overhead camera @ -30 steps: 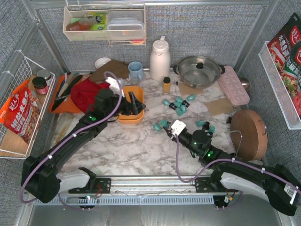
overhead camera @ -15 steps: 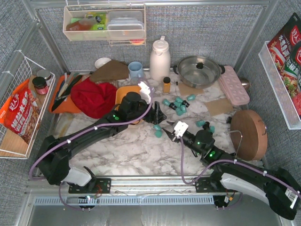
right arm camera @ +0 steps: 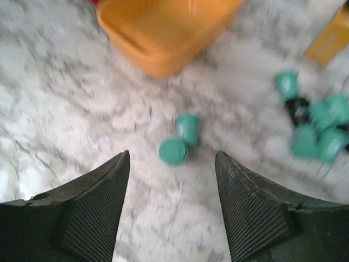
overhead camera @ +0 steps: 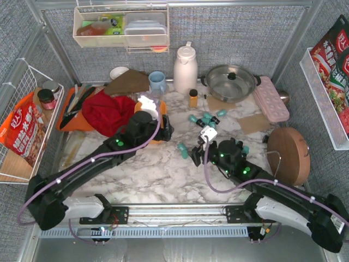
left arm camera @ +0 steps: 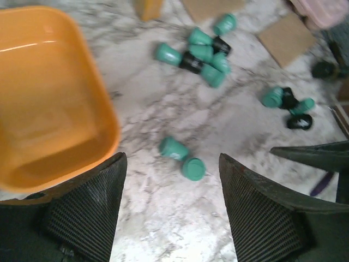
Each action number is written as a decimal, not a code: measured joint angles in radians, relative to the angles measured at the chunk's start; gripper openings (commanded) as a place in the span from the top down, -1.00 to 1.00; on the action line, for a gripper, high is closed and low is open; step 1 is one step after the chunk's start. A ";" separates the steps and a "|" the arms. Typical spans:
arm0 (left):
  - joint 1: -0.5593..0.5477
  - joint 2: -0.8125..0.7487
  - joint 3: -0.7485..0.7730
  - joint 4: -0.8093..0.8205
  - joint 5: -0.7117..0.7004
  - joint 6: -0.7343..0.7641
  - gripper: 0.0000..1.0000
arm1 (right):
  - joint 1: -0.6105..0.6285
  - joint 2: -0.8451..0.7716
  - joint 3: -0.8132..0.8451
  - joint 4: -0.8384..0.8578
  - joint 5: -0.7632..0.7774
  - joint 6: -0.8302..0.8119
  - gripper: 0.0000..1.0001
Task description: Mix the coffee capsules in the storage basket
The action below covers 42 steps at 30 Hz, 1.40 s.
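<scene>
The orange-yellow storage basket [left arm camera: 49, 98] looks empty in the left wrist view; it shows at the top of the right wrist view [right arm camera: 163, 33] and is mostly hidden under my left wrist in the top view [overhead camera: 163, 112]. Two teal coffee capsules [left arm camera: 184, 158] lie on the marble just right of the basket, also seen in the top view [overhead camera: 182, 148] and the right wrist view [right arm camera: 181, 141]. A cluster of teal and black capsules [overhead camera: 205, 120] lies farther back, and a few more [overhead camera: 240, 146] lie to the right. My left gripper [overhead camera: 165, 131] is open over the basket's right edge. My right gripper [overhead camera: 196, 154] is open just right of the two capsules.
A small amber bottle [overhead camera: 193, 98], a white thermos [overhead camera: 185, 68], a pot [overhead camera: 232, 82] and a pink egg tray [overhead camera: 271, 98] stand at the back. A red cloth [overhead camera: 109, 112] lies left of the basket. A round wooden board [overhead camera: 288, 155] is at the right.
My left gripper swung right toward the two teal capsules, then drew back to the basket. My right gripper stayed beside those two capsules.
</scene>
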 measured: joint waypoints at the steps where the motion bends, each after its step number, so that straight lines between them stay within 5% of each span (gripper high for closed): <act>1: 0.001 -0.029 -0.018 -0.008 -0.039 -0.002 -0.59 | 0.001 0.025 0.001 -0.027 0.012 0.028 -0.48; 9: 0.001 -0.171 -0.102 -0.037 -0.228 -0.003 -0.62 | 0.002 0.262 0.035 -0.119 0.070 0.166 -0.53; 21: 0.001 -0.224 -0.167 -0.043 -0.278 0.000 -0.63 | 0.006 0.597 0.177 -0.078 0.066 0.193 -0.39; 26: 0.001 -0.225 -0.171 -0.042 -0.281 0.001 -0.63 | 0.013 0.655 0.208 -0.059 0.087 0.181 -0.24; 39: 0.001 -0.232 -0.193 -0.035 -0.281 0.005 -0.63 | 0.021 0.689 0.246 -0.073 0.121 0.163 0.59; 42: 0.001 -0.240 -0.201 -0.027 -0.280 0.010 -0.63 | 0.021 0.650 0.246 -0.107 0.120 0.163 0.62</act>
